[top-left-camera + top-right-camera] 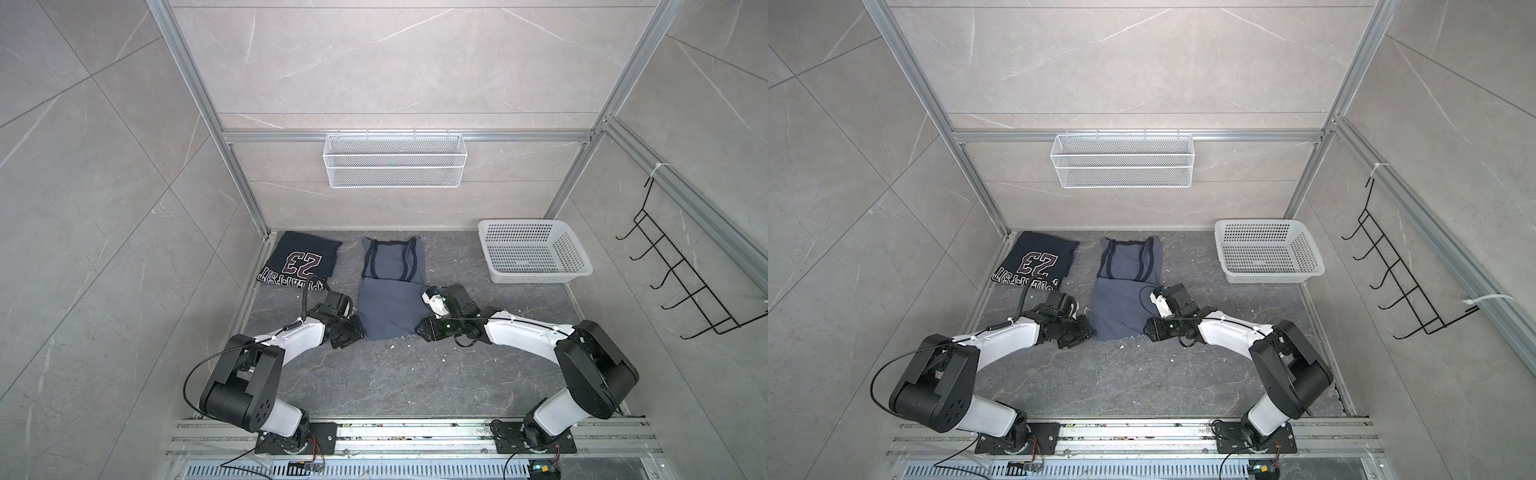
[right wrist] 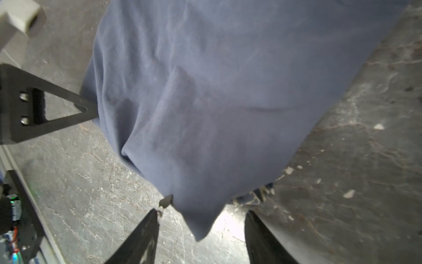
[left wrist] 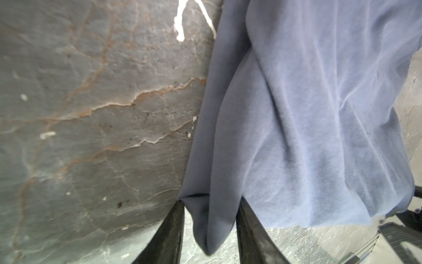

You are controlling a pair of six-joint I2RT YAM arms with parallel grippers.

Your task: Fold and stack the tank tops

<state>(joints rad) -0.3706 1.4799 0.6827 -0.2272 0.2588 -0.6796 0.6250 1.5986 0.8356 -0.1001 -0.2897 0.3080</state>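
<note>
The tank tops lie apart on the dark stone-look tabletop (image 1: 415,374), and neither is stacked on the other yet. The slate-blue tank top (image 1: 390,291) is the biggest piece I have to work with. It runs lengthwise down the middle, with its dark-trimmed straps at the far end and its hem towards the arms. It looks narrowed already, and I'd judge the sides have been brought in, with the end-to-end fold yet to do. The white perforated basket (image 1: 536,274) stands far right, well apart from it. The navy tank top (image 1: 301,262), with its "23" print showing, sits at the far left as a compact folded square.

Both arms are down at the near hem. The left end effector (image 3: 211,202) has its jaws partly spread around the left hem corner. I can see tabletop beside the cloth between the fingers, so it isn't pinching anything. The right end effector (image 2: 203,211) stands wider, with the right hem corner between its fingers and clear gaps on either side, so it holds nothing.

The fabric looks light, soft and limp, rumpled into shallow ridges near the hem. I expect it to sag and drag rather than keep its shape. I'd take it at those two hem corners, catching every layer, then lift both together so it doesn't skew. A bit of whitish print peeks from under the right edge, so a layer could slip free there.
</note>
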